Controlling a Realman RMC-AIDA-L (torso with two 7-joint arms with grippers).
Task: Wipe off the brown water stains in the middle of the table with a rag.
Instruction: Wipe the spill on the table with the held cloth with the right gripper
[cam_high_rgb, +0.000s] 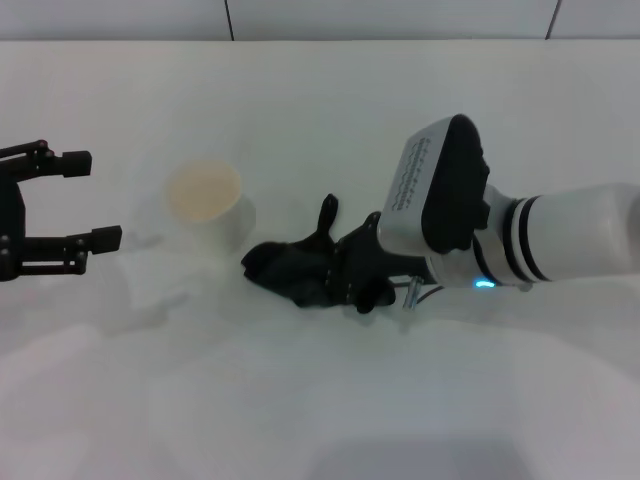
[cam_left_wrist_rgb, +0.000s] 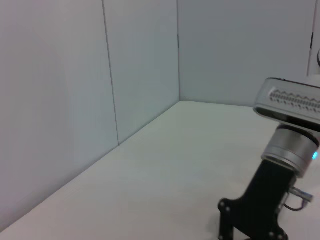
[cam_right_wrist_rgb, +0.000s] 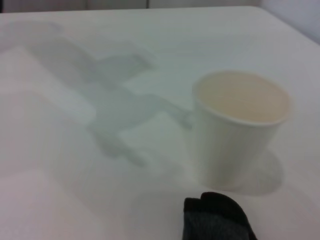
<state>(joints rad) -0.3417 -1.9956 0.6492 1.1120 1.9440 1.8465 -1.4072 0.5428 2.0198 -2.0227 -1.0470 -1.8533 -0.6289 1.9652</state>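
Note:
The dark rag (cam_high_rgb: 290, 268) lies bunched on the white table (cam_high_rgb: 320, 400) near the middle, its loop tab sticking up. My right gripper (cam_high_rgb: 358, 278) is down on the rag's right end and shut on it. The rag's edge also shows in the right wrist view (cam_right_wrist_rgb: 215, 220). No brown stain shows in any view; it may be hidden under the rag. My left gripper (cam_high_rgb: 92, 200) hangs open and empty at the far left, above the table. The left wrist view shows the right arm's gripper (cam_left_wrist_rgb: 252, 222) on the table (cam_left_wrist_rgb: 165, 170).
A white paper cup (cam_high_rgb: 210, 205) stands upright just left of the rag, close to it; in the right wrist view the cup (cam_right_wrist_rgb: 240, 130) is right beyond the cloth. A grey wall runs along the table's far edge (cam_left_wrist_rgb: 110, 75).

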